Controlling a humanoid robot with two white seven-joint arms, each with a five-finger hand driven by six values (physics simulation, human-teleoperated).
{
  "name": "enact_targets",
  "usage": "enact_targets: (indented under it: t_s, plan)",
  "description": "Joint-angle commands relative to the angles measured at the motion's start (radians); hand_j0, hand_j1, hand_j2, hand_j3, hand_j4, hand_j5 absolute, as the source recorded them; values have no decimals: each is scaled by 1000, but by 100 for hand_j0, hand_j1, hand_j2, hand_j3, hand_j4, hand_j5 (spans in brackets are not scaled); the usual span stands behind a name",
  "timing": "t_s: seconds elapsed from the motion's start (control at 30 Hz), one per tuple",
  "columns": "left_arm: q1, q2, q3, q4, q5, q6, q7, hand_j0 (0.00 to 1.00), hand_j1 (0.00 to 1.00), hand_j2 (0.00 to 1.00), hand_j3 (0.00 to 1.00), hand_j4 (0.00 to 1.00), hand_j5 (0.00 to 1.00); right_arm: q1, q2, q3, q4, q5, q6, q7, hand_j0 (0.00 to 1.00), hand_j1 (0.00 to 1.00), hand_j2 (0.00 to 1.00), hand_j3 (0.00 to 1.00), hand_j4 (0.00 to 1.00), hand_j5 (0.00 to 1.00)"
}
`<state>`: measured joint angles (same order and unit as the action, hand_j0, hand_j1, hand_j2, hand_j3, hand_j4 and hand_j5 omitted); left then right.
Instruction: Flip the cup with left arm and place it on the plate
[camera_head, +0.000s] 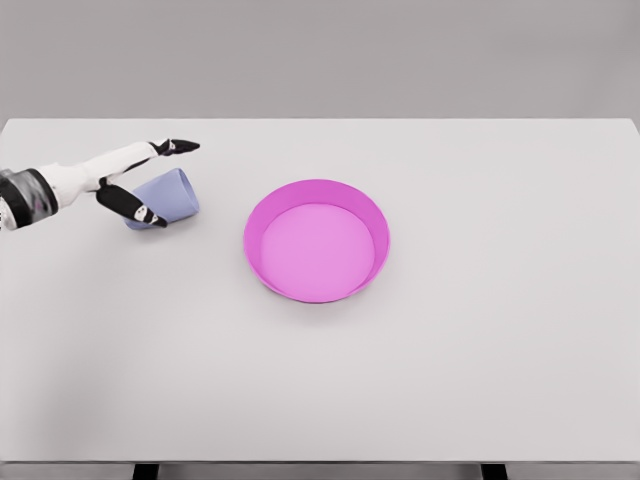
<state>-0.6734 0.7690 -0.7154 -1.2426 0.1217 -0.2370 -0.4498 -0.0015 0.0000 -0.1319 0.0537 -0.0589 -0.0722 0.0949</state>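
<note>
L hand (140, 180) fingers spread round lilac cup (168, 196), left of pink plate (375, 215).

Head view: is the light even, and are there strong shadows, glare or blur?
Head view: light is soft and even on the table; no glare; only faint shading inside the plate rim and under the cup beside the left hand; everything is about equally sharp.

Matt lavender cup (165, 197), smooth magenta plate (371, 215), matt pale-grey table (500, 350).
</note>
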Motion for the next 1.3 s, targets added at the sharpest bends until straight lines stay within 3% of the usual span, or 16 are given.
enact_targets:
  t_s: [0.0,0.47,0.63,0.83,0.97,1.27]
  plan:
    - [0,-13,-3,12,6,36,0,100,100,100,100,100,100,0,0,0,0,-1,0,0,100,100,100,100,100,100]
    - [-6,-42,-9,37,-65,85,0,100,100,100,100,100,100,0,0,0,0,-1,0,0,100,100,100,100,100,100]
    - [-9,-60,-9,57,-68,96,2,89,89,89,89,89,89,0,0,0,0,-1,0,0,100,100,100,100,100,100]
    - [-11,-82,-9,71,-71,139,2,89,89,89,89,89,89,0,0,0,0,-1,0,0,100,100,100,100,100,100]
    - [-12,-80,-7,69,-68,134,3,76,76,76,76,76,76,0,0,0,0,-1,0,0,100,100,100,100,100,100]
    - [-14,-89,7,61,-47,119,6,74,74,74,74,74,74,0,0,0,0,-1,0,0,100,100,100,100,100,100]
